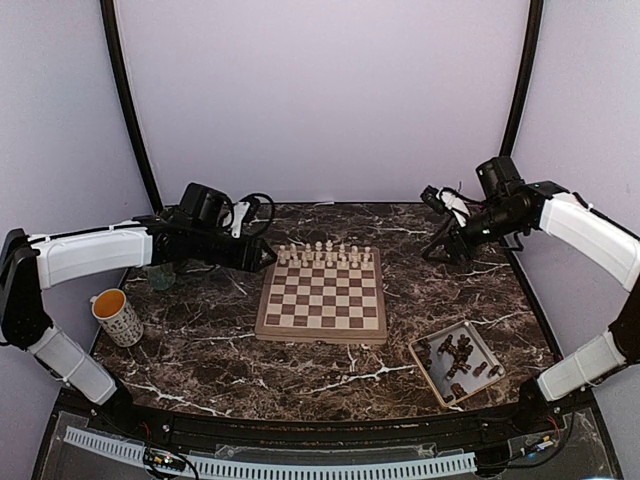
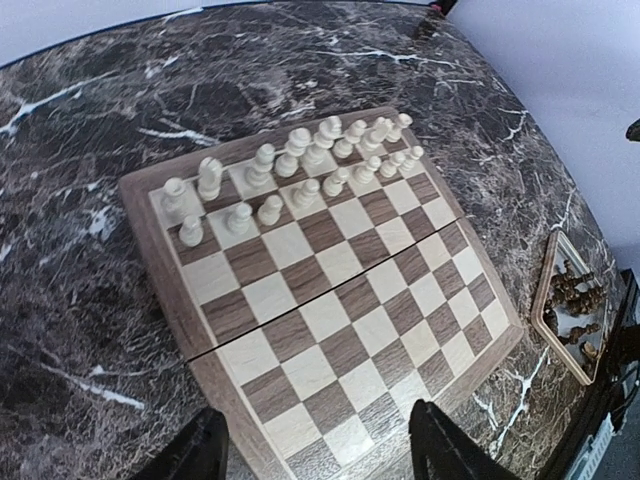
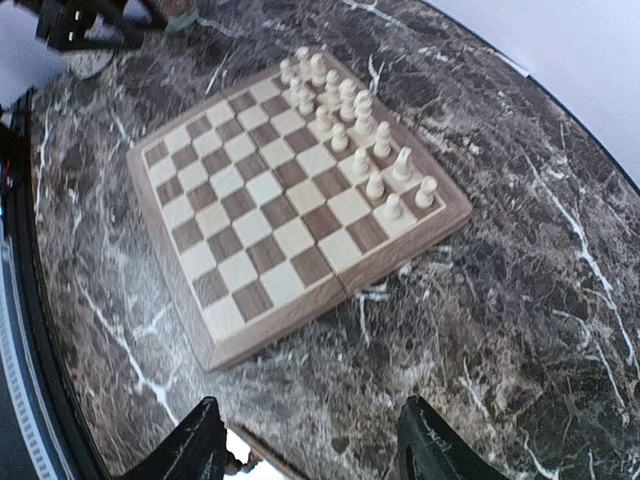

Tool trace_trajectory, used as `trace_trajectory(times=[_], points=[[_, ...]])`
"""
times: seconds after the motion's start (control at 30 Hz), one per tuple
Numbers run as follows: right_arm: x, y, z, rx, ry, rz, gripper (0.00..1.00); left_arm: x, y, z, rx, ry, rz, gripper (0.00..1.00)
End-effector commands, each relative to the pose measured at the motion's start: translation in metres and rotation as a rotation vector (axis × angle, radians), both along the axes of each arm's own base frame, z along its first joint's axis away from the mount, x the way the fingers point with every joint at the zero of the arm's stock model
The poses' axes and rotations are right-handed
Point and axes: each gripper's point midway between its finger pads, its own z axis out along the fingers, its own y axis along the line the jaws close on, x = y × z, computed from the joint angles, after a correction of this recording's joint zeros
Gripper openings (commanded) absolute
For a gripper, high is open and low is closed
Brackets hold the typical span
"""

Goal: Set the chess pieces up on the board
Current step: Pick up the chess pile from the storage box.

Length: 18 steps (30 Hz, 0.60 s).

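Dark marble table (image 1: 200, 350), board (image 1: 320, 337) at centre. The cream chessmen (image 1: 325, 250) fill its two far rows and the near rows are bare.

All the dark chess pieces (image 1: 455, 352) lie heaped in the beige tray (image 1: 428, 377), near right and well apart from the board, so none is placed yet.

Risks as I read them:
- The pieces are tiny and piled on their sides, touching each other. A pinch into the heap likely grabs two, or flicks one out onto the marble.
- A piece gripped lying down probably won't stand when released (needs re-orienting first).
- Left gripper (image 2: 320, 440) hangs just beside the board's far-left corner, near the cream ranks. A low sweep toward the tray could topple them.
- The tray sits on the right arm's side. If both arms go for it, they may clash over the board.

Left gripper's fingers are apart, holding and touching nothing. Right gripper (image 3: 310, 440) is raised off to the far right, fingers also apart and empty. The mug (image 1: 117, 315) at left is out of the way.
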Motion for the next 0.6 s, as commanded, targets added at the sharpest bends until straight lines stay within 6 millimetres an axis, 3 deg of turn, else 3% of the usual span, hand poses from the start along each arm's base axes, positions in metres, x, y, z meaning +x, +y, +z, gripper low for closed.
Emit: trace_trajectory(times=[0.0, 0.13, 0.3, 0.57], points=[[-0.049, -0.029, -0.042, -0.200, 0.037, 0.112, 0.58, -0.015, -0.038, 0.023, -0.001, -0.161, -0.166, 0.64], [-0.080, -0.056, -0.072, -0.339, 0.116, 0.122, 0.53, -0.023, -0.067, 0.022, 0.009, -0.195, -0.250, 0.63], [-0.107, -0.085, -0.103, -0.485, 0.187, 0.144, 0.42, -0.027, -0.089, 0.008, 0.013, -0.173, -0.293, 0.63], [-0.111, -0.100, -0.124, -0.566, 0.240, 0.101, 0.40, -0.039, -0.108, -0.011, 0.023, -0.139, -0.337, 0.62]])
